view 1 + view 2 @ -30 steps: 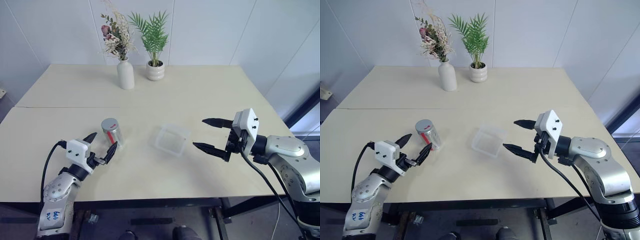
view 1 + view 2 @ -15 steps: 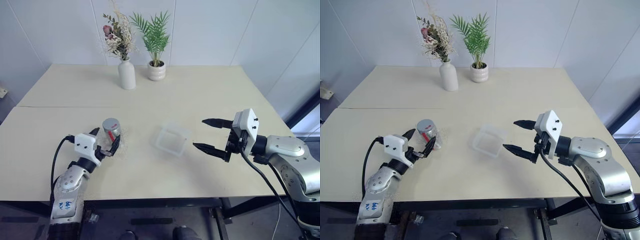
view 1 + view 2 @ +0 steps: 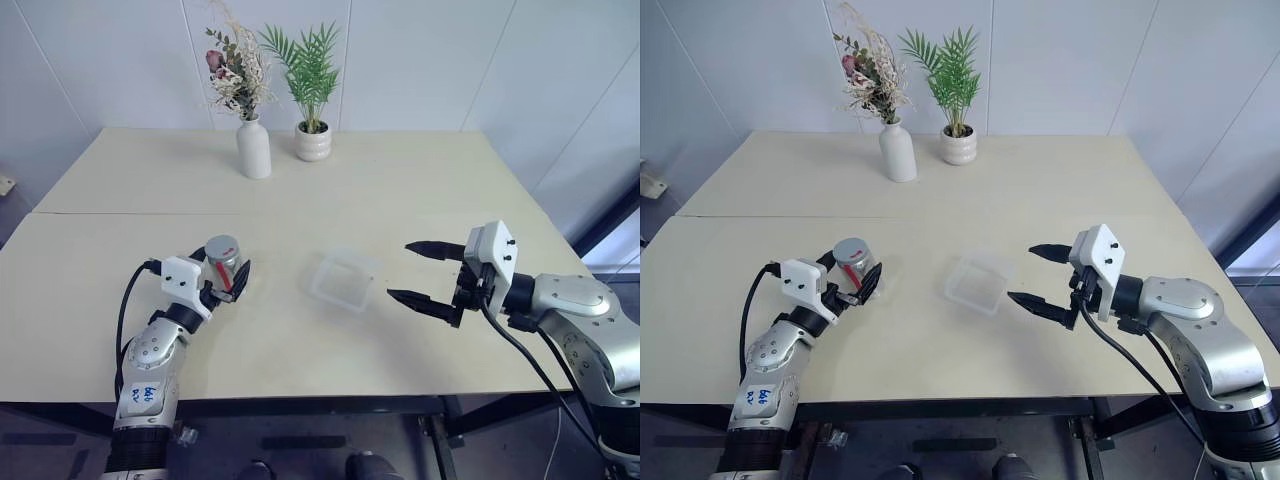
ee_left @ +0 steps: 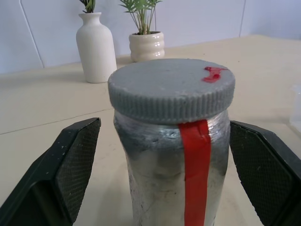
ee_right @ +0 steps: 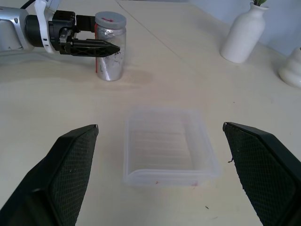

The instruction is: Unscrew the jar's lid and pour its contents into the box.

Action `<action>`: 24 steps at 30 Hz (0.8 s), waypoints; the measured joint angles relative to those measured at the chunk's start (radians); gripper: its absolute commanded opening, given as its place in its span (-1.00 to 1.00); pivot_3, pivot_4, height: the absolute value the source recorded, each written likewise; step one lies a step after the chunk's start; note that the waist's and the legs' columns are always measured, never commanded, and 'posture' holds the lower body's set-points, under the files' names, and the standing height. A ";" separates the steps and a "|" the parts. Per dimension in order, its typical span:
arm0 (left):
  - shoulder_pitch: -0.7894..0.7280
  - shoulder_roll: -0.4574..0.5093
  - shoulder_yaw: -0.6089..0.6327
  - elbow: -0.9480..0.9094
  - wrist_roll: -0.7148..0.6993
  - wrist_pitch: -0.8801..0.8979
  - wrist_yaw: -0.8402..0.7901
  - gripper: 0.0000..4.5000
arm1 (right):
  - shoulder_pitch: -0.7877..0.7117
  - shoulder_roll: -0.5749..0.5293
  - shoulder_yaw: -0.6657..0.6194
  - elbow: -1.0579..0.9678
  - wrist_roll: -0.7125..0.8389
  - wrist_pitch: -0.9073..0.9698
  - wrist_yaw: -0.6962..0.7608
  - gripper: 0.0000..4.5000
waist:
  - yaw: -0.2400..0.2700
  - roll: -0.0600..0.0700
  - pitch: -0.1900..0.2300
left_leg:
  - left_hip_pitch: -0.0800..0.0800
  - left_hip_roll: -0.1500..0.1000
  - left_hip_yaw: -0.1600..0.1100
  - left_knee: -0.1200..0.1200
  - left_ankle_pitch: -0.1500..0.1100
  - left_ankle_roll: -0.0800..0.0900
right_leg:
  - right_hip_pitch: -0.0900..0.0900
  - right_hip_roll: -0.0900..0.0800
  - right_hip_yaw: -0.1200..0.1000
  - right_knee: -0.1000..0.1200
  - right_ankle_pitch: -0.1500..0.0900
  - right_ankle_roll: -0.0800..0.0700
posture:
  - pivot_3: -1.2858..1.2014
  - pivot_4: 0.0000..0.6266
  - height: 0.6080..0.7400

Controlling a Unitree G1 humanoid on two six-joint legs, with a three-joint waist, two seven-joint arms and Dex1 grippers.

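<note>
Your left hand (image 4: 164,183) is spread wide with the jar (image 4: 171,160) standing upright between its two fingers (image 4: 77,162); from the wrist, there is a clear gap only on the left side, so nothing is gripped yet. The lid (image 4: 171,89) sits screwed on top, its red mark facing up. To take the jar well, I'd judge you want the pads on the silvery body below the lid's ribbed edge, not on the lid itself, so that the lid stays free to turn. Close squarely and evenly; the jar is narrow and light-looking, and a one-sided push could tip it or slide it over the worktop (image 3: 330,190).

Your right hand (image 3: 432,273) is also wide apart and holds nothing, hovering near the right side of the box (image 3: 345,281). It will likely be the one to twist the lid, so the box lies between it and the jar. Bring it over the box rather than through it, since that clear, shallow container would shift at a touch.

The box lies well apart from the jar, to its right, with bare worktop between. The white vase (image 3: 252,147) and the ribbed plant pot (image 3: 311,142) stand far back and should not interfere.
</note>
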 measured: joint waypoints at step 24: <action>-0.150 0.110 -0.031 0.025 -0.105 0.082 -0.271 0.01 | -0.061 0.028 0.002 -0.054 0.012 0.055 -0.090 1.00 | 0.013 0.000 0.000 | -0.001 0.000 0.001 -0.001 0.000 0.000 | 0.001 0.001 0.000 -0.006 0.002 0.000 | 0.03 -0.52 1.00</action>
